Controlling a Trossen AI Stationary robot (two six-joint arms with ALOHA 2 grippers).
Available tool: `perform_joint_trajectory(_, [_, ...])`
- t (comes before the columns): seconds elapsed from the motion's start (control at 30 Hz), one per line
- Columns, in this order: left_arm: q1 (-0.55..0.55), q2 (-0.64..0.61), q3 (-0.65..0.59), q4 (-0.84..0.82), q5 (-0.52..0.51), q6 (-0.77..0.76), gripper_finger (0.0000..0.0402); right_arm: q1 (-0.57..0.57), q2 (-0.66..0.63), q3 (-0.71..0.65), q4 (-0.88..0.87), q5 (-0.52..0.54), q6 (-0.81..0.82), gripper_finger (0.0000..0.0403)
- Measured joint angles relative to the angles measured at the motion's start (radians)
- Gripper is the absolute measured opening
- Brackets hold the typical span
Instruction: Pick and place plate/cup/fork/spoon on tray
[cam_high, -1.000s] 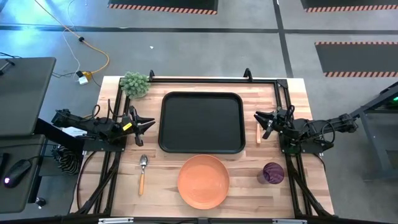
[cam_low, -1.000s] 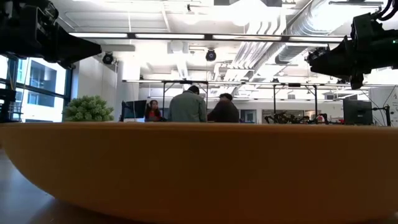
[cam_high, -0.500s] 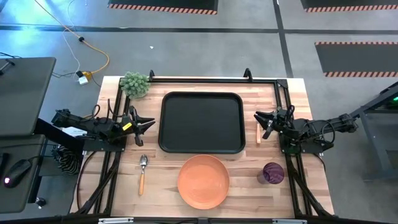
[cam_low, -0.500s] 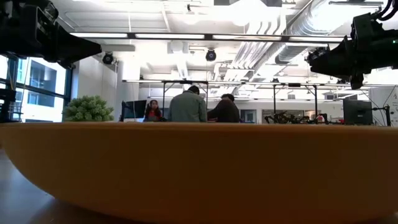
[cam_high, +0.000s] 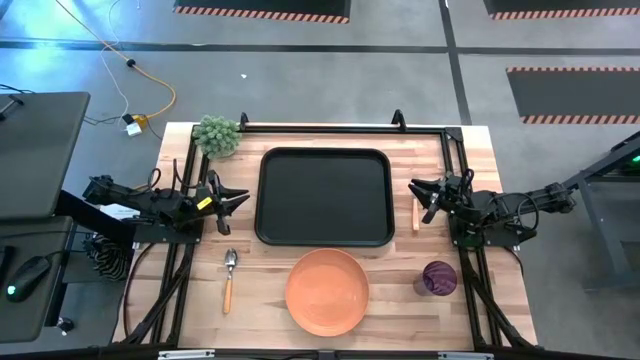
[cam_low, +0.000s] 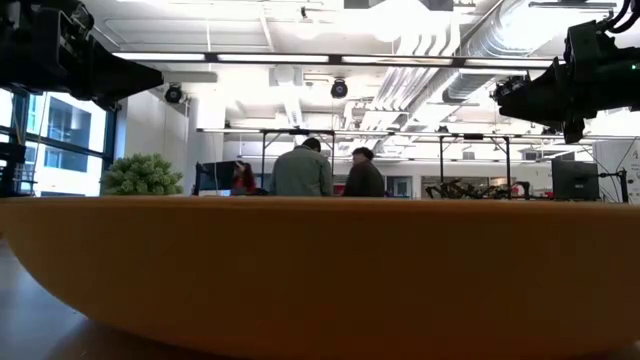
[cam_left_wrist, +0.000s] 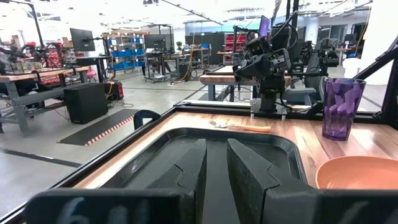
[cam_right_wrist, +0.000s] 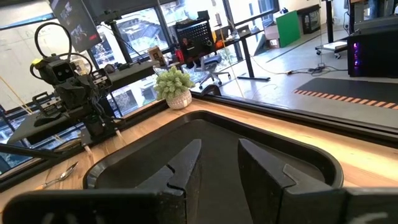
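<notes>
The black tray lies in the middle of the table. The orange plate rests flat near the front edge, and the purple cup stands upright to its right. Left of the plate lies the spoon, bowl toward the far edge. The fork lies along the tray's right side, and in the left wrist view the fork shows beyond the tray. My left gripper hovers open off the tray's left edge. My right gripper hovers open off its right edge, above the fork's far end. Neither holds anything.
A small green plant in a pot stands at the table's far left corner. A black metal frame runs along the far edge and both sides. In the low view the plate fills the foreground; people stand in the room behind.
</notes>
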Motion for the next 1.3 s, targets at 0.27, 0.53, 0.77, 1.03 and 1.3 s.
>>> perform_joint_trajectory(0.27, [0.0, 0.0, 0.0, 0.0, 0.0, -0.002, 0.0055, 0.0, 0.0, 0.0, 0.164, -0.009, -0.025, 0.0096])
perform_joint_trajectory(0.53, [0.0, 0.0, 0.0, 0.0, 0.0, -0.002, 0.0055, 0.0, 0.0, 0.093, 0.241, -0.111, -0.092, 0.0096])
perform_joint_trajectory(0.77, [0.0, 0.0, 0.0, 0.0, 0.0, -0.001, 0.0055, 0.0, 0.007, 0.25, 0.213, -0.265, 0.009, 0.0096])
perform_joint_trajectory(1.03, [0.0, 0.0, 0.0, 0.0, 0.0, 0.0, 0.0055, 0.0, 0.141, 0.511, -0.089, -0.332, 0.289, 0.0096])
perform_joint_trajectory(1.3, [0.0, 0.0, 0.0, 0.0, 0.0, 0.0, 0.0055, 0.001, 0.387, 0.819, -0.466, -0.447, 0.54, 0.0096])
